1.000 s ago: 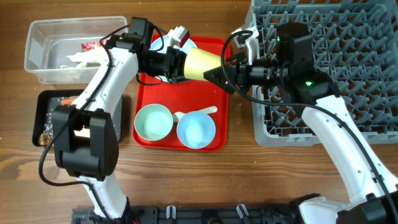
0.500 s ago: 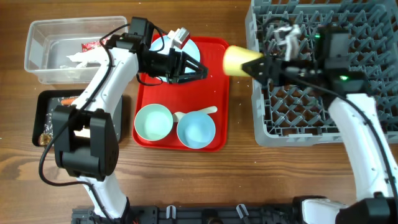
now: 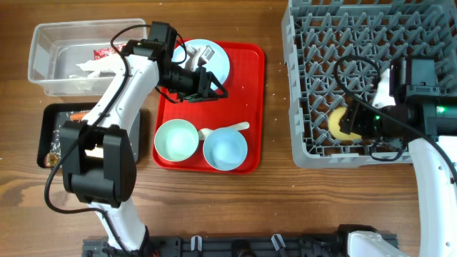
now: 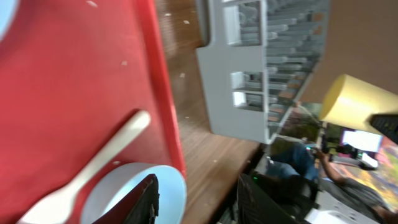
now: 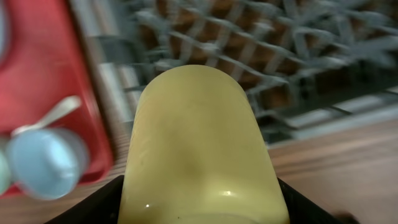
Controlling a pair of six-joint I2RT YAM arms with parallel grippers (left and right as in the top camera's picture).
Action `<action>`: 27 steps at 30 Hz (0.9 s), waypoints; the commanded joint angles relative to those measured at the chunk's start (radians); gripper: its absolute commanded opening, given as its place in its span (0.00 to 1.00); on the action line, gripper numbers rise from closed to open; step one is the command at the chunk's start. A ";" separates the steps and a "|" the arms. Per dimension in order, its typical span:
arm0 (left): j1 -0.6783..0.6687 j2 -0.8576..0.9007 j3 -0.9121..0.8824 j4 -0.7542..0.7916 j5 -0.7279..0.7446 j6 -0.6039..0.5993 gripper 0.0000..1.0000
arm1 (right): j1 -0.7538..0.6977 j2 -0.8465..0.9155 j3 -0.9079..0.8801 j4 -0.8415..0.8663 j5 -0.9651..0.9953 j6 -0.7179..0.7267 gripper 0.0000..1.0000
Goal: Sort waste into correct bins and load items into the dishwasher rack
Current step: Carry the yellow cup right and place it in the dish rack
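Observation:
My right gripper [image 3: 351, 121] is shut on the small yellow cup [image 3: 336, 122], holding it vertically low over the front part of the grey dishwasher rack [image 3: 371, 43]. In the right wrist view the cup [image 5: 199, 143] fills the space between the black fingers [image 5: 102, 202]. My left gripper [image 3: 214, 90] hangs open and empty over the red tray [image 3: 250, 107], beside the pale blue plate [image 3: 214, 58]. The green bowl [image 3: 176, 140], blue bowl [image 3: 226, 150] and white spoon [image 3: 230, 130] lie on the tray's front half. In the left wrist view the spoon [image 4: 93, 171] and blue bowl [image 4: 171, 186] sit below the open gripper [image 4: 202, 202].
The clear tub [image 3: 43, 68] at the back left holds a red wrapper [image 3: 107, 51] and a white tissue [image 3: 93, 68]. In front of it, the black tray [image 3: 50, 118] carries a carrot [image 3: 76, 114] and a brown lump [image 3: 50, 158]. Bare wood separates the red tray from the rack.
The cup has passed from between both grippers to my right gripper alone, which carried it right, over the rack. My left gripper opened and drew back left over the tray.

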 commanded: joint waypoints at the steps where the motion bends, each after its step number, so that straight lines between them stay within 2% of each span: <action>1: -0.004 -0.021 0.014 -0.001 -0.098 0.008 0.40 | -0.002 0.032 0.016 -0.010 0.171 0.067 0.65; 16: -0.025 -0.021 0.014 0.011 -0.143 0.008 0.44 | -0.002 0.303 -0.033 0.019 0.104 0.054 0.70; 18: -0.025 -0.021 0.014 0.011 -0.143 0.008 0.45 | -0.002 0.311 -0.033 0.029 0.098 0.055 0.75; 19: -0.025 -0.021 0.014 0.011 -0.143 0.008 0.45 | -0.002 0.314 -0.033 0.033 0.093 0.053 0.82; 21: -0.025 -0.021 0.014 0.011 -0.143 0.008 0.45 | -0.002 0.314 -0.033 0.044 0.051 0.009 0.90; 23: -0.025 -0.021 0.014 0.011 -0.143 0.008 0.46 | -0.002 0.314 -0.033 0.055 0.029 0.003 0.93; 27: -0.025 -0.021 0.014 0.011 -0.144 0.008 0.47 | -0.002 0.314 -0.030 0.072 0.027 0.003 0.93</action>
